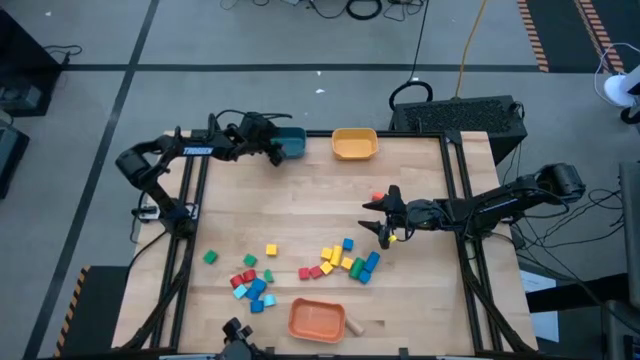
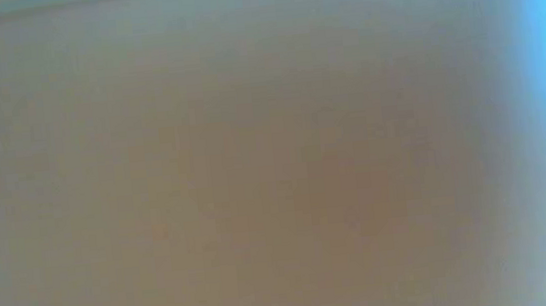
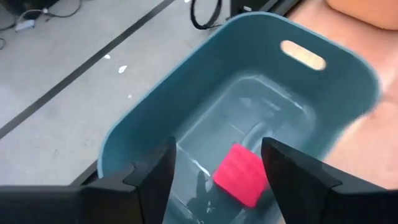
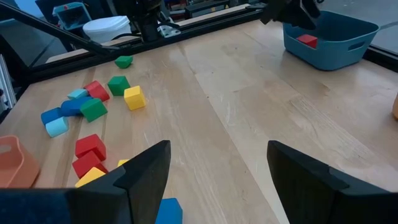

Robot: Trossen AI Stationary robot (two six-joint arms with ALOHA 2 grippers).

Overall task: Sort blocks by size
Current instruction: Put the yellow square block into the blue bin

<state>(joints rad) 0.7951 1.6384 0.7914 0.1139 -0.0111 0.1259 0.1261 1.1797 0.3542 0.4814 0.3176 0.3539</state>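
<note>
Left wrist view: left gripper [image 3: 217, 168], fingers apart, above red block [image 3: 241, 175] lying corner-forward in teal bowl [image 3: 149, 118].

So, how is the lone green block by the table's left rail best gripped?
Across two opposite flat side faces, coming from above: the green block lies flat and alone on the table, with free space on each side.

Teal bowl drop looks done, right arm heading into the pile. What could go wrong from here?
1. The right gripper is open beside a tight cluster of blocks; closing down among them could catch two or scatter neighbours.
2. The left gripper sits open over the teal bowl holding the red block; that bowl is at the table's far edge, so a clipped rim might shove it off.
3. The low view is blanked out, so height cues are lost.
</note>
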